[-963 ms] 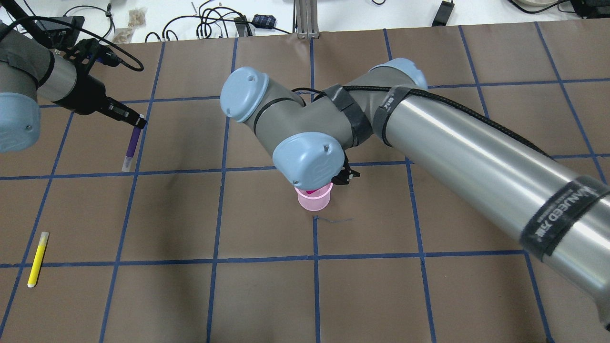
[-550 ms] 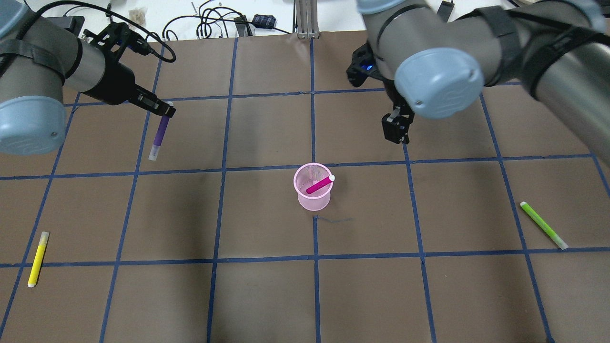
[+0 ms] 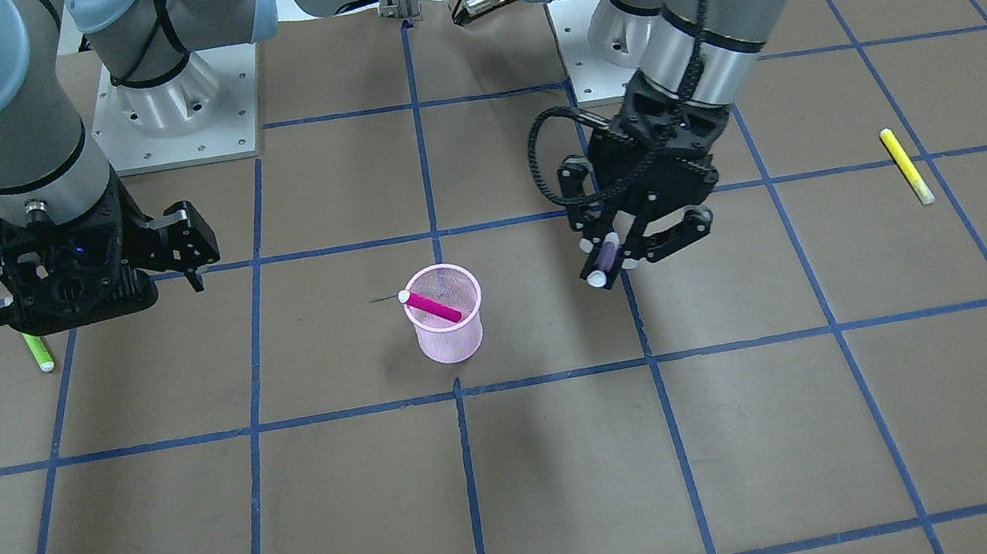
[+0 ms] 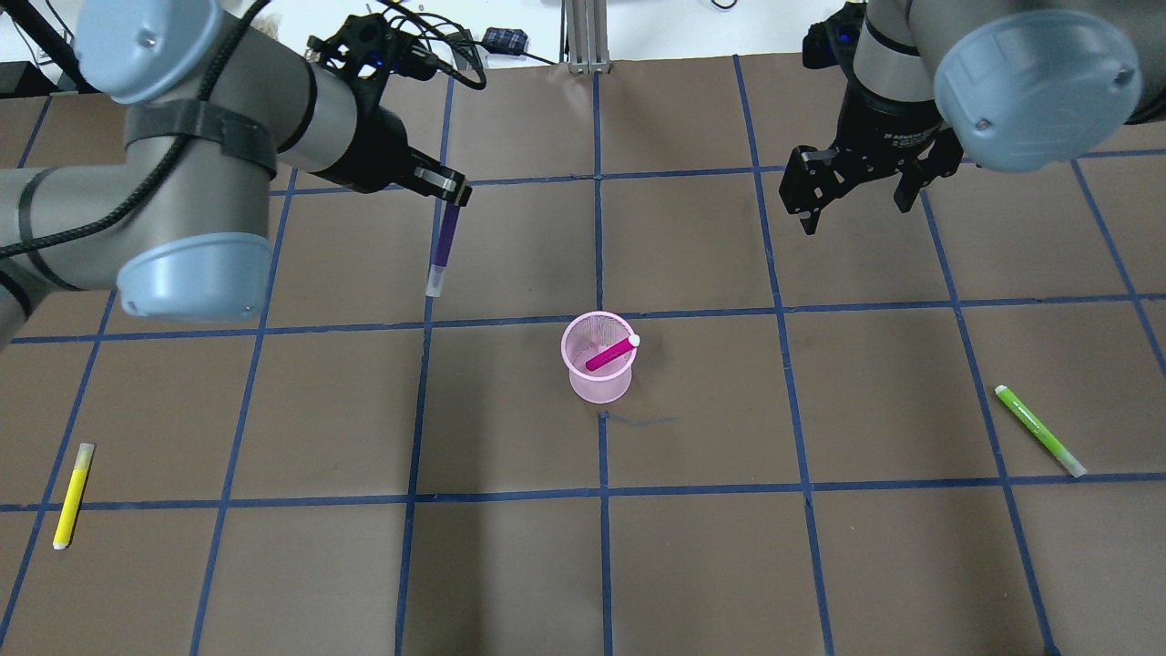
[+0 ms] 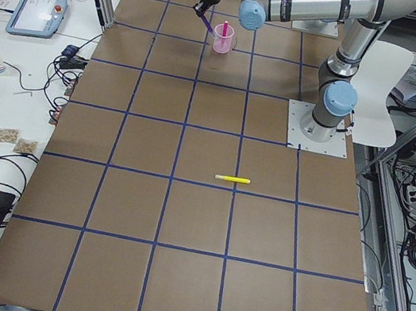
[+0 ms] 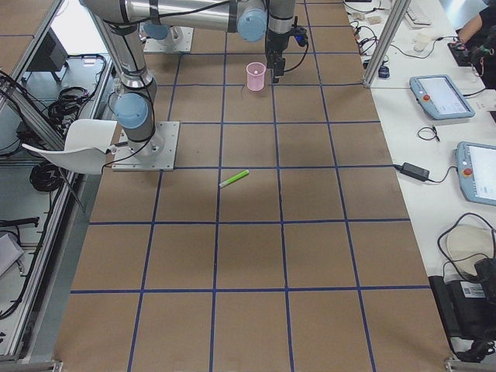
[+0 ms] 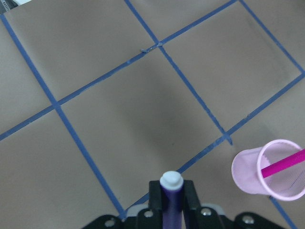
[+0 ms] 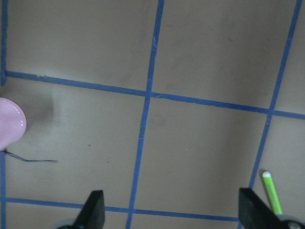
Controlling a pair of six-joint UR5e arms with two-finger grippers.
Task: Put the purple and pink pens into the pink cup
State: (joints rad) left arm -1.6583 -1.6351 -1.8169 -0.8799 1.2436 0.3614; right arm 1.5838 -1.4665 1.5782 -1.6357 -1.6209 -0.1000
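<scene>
Overhead exterior view, nearest first: yellow pen (image 4: 72,496) lies flat on the bench (image 4: 820,565) at the robot's near left. Green pen (image 4: 1039,431) lies flat at the near right, well apart from everything else.

Farther out, abt mid-bench, the pink cup (image 4: 598,381) stands upright just beyond a blue tape crossing. Pink pen (image 4: 610,353) is already inside it, leaning, w/ its white end poking over the rim toward the robot's right.

Beyond the cup and off to its left, the left gripper (image 4: 453,193) is clamped on the top end of the purple pen (image 4: 444,248). Pen hangs at a slant, pale tip down, clear of the bench. It is near the cup but not over it; left wrist cam shows the cup off to one side of the pen tip, w/ bare bench btwn them.

Beyond and to the cup's right, the right gripper (image 4: 856,205) hovers w/ jaws spread wide and nothing btwn them. Right wrist cam confirms: both fingers (image 8: 95,210) sit far apart over bare bench.

Farthest out, cables (image 4: 410,41) lie past the bench edge.
</scene>
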